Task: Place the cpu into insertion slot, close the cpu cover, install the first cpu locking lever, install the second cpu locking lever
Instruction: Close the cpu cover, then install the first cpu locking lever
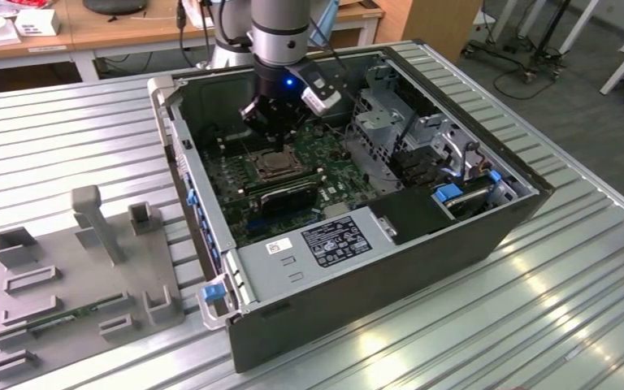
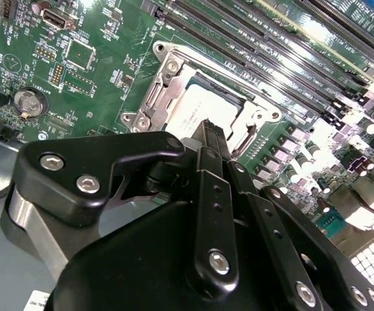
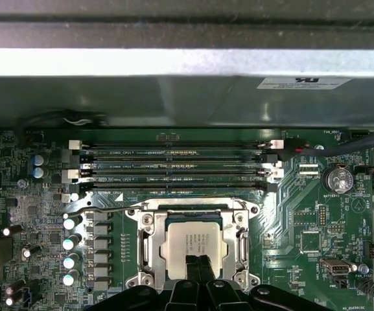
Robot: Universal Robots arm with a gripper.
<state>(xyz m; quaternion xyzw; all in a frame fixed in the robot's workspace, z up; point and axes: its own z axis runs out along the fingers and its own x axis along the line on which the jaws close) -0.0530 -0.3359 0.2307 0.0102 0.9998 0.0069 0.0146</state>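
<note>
A: Where to find the chip [image 3: 190, 243]?

B: Lying flat in the socket [image 1: 272, 168], mid-board, inside the open case [image 1: 399, 268]. Framed by the window of the cover [image 3: 149, 241], apparently already folded down over it.

A: And the gripper [image 3: 198, 262]?

B: Pinched together, nothing between the tips, poised right over one edge of the chip. Touching or just clear, hard to say.

A: How to do this well, then?

B: Judging by the pose, with a slow, straight press. Better to load the frame than the chip top. Best to keep clear of the lever [image 3: 86, 206] lying between socket and memory slots [image 3: 174, 165].

A: Feel of the parts?

B: Chip top: dull silvery-tan metal, smooth, square. Cover: thin stamped steel, shiny, likely springy, with screws at the corners. Lever: bent rod with a flattened, curled end. Beyond that, green board [image 3: 303, 214], studded with small silver cans and long black plastic strips.
</note>
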